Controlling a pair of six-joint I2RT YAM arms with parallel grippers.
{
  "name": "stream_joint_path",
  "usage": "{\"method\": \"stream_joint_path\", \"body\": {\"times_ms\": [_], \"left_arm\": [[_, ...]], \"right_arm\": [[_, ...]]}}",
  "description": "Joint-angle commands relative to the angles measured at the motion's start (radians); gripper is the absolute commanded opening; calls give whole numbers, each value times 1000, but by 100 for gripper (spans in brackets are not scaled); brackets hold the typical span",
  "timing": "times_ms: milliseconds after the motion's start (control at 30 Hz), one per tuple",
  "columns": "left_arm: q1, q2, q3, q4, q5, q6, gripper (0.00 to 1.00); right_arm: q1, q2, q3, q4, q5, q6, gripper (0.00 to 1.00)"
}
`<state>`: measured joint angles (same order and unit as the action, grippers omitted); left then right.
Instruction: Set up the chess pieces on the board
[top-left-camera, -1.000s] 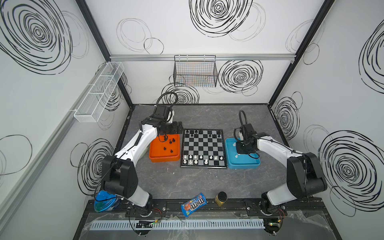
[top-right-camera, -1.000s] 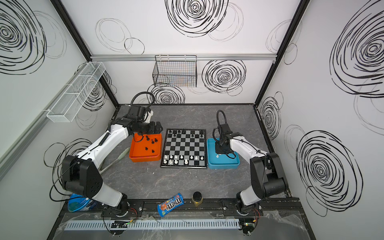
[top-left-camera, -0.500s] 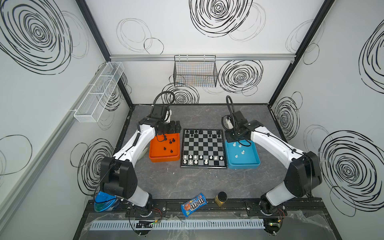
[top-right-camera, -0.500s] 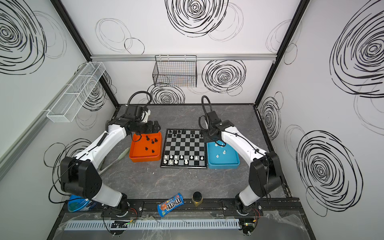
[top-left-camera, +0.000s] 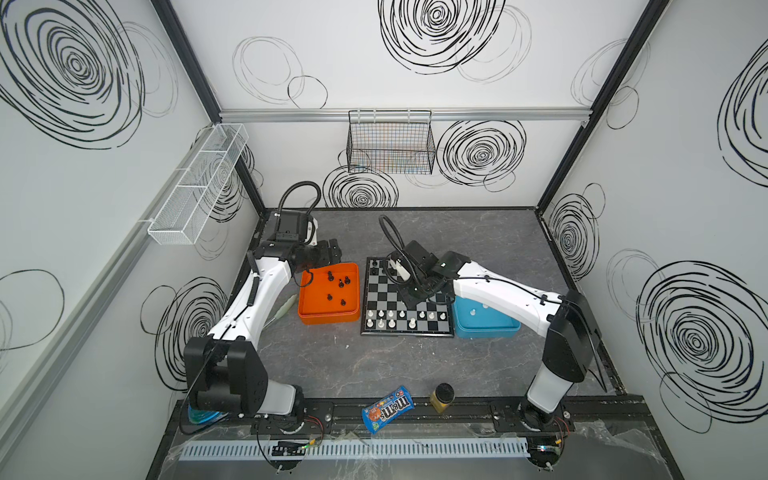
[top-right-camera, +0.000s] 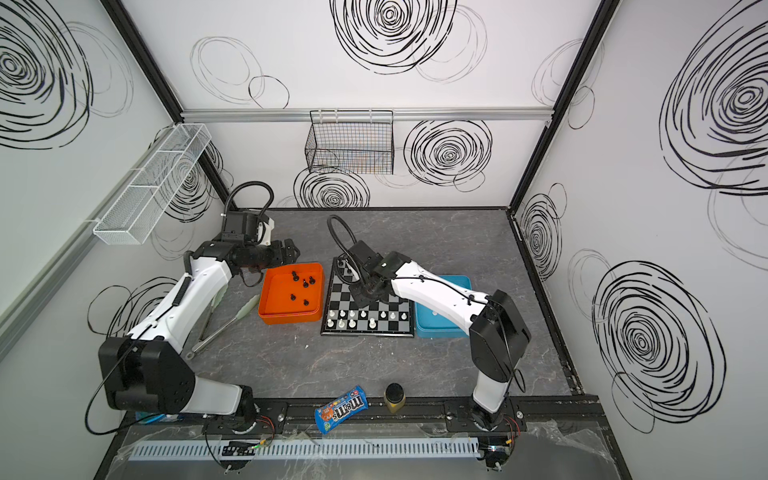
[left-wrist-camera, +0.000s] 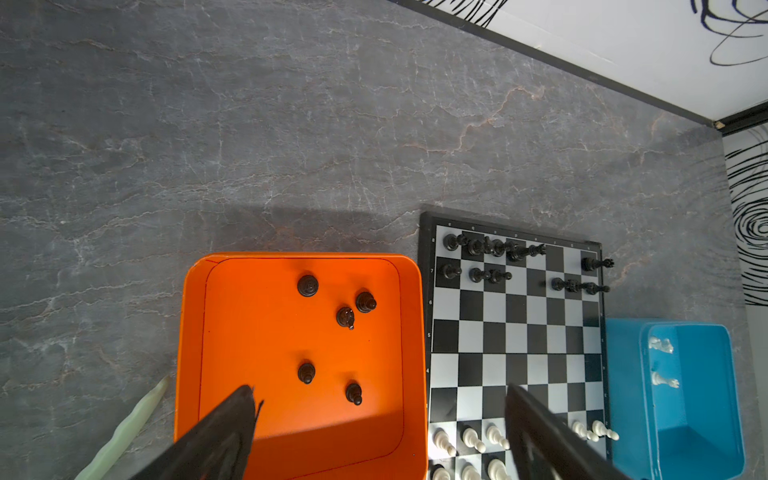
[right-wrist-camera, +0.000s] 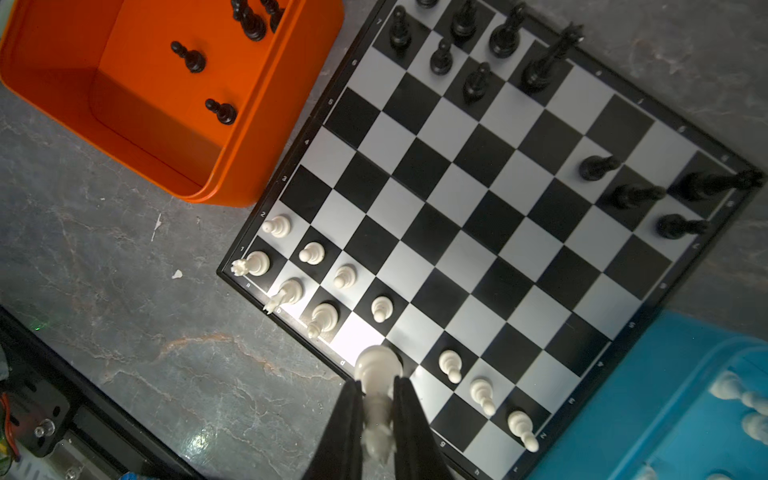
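Right gripper (right-wrist-camera: 377, 388) is closed on a white chess piece (right-wrist-camera: 376, 365). The piece is pinched by its upper part, with its base pointed down at the board (right-wrist-camera: 478, 232). It is held over the near edge row, one square past the white bishop (right-wrist-camera: 324, 316), and a light square is left open between them. Contact between base and board cannot be told.

Left gripper (left-wrist-camera: 379, 388) is spread wide, with nothing between its fingers. In both top views it is seen above the far rim of the orange tray (left-wrist-camera: 189, 332).

The board is laid flat on the counter (top-left-camera: 478, 365), between the orange tray and the blue tray (top-left-camera: 486, 331) and just beside both.

Board state:
- White pawns (right-wrist-camera: 311, 252) are lined up on the second row from the near edge, with one gap.
- White rook (right-wrist-camera: 254, 264), white knight (right-wrist-camera: 287, 292) and the bishop are set from the near corner inward.
- Black pieces on the board (left-wrist-camera: 492, 247) are grouped on the two far rows, with several squares there open.

Five black chess pieces (left-wrist-camera: 306, 371) stand upright in the orange tray. At least two loose white pieces (left-wrist-camera: 664, 380) are seen in the blue tray.

A candy bag (top-left-camera: 387, 409) and a small jar (top-left-camera: 441, 397) are parked at the counter's front edge. Tongs (top-right-camera: 220, 320) are laid on the counter beside the orange tray, away from the board.
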<state>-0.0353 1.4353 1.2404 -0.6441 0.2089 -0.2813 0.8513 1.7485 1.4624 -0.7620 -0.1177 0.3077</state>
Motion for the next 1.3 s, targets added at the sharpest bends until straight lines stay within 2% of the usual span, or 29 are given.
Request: {"method": "stream_joint_path", "body": {"times_ms": [0,367,1267], "left_arm": [[14,-34,-27,21,14,-10,96],[18,-41,-65,47,35,-23,96],[24,-29,-78,63,43,-17,96]], "right_arm": [[28,17,-12,-27,-3,23,15],[68,40,-110,31,-1,72,16],[70,95,-131,95,21,77,16]]}}
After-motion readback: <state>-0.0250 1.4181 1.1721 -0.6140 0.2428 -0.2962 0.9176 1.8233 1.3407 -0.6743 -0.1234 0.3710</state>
